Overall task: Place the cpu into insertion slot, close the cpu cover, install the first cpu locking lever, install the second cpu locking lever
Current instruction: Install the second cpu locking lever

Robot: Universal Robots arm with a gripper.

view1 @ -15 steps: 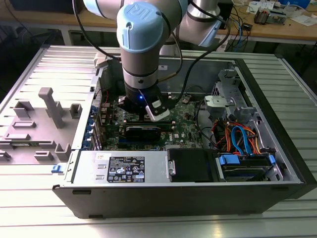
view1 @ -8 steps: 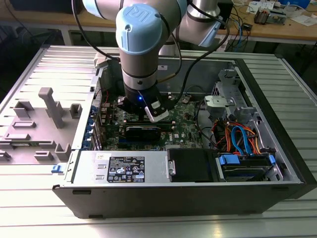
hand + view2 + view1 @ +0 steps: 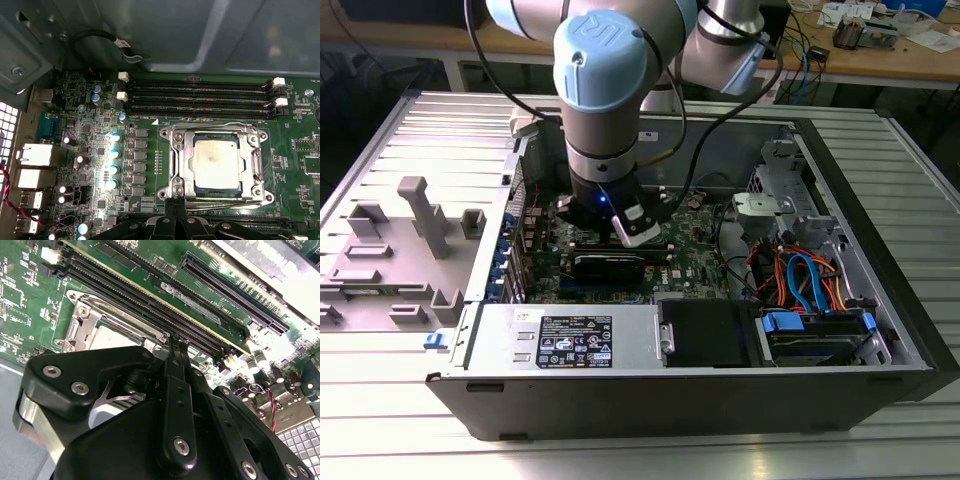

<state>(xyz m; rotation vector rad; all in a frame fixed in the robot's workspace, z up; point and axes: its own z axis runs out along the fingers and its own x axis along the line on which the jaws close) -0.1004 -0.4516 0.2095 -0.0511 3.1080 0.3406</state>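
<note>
1. Exterior view, nearest: open computer case (image 3: 700,400) lying on its side on a slatted metal table (image 3: 620,455). The power supply (image 3: 570,340) faces the camera with a white-and-black label; the print is too small to make out.
2. Beside it a black drive bay (image 3: 705,333) and blue-tabbed drive caddy (image 3: 820,335); orange and blue cables (image 3: 800,275) are bundled behind.
3. Grey plastic fixture (image 3: 415,250) sits on the table at the exterior view's left, outside the case.
4. Arm (image 3: 610,90) reaches down into the case; its body hides the socket area in the exterior view.
5. Gripper (image 3: 176,212) hangs at the edge of the insertion slot (image 3: 172,167); its narrow black fingers (image 3: 176,362) sit pressed together, clenched, tips at the socket rim. Whether they pinch a lever wire, cannot tell.
6. The cpu (image 3: 216,160) lies seated in the slot, dull silver top up, smudged.
7. The cpu cover (image 3: 255,162) is down flat around the chip, which shows through its window.
8. A thin wire lever (image 3: 220,125) runs along the far side of the socket; latched or not is hard to tell.
9. Farther: black memory slots (image 3: 200,95) with white end clips, then the grey case wall (image 3: 200,35).
10. Second wrist view: the gripper body covers half the socket.
</note>
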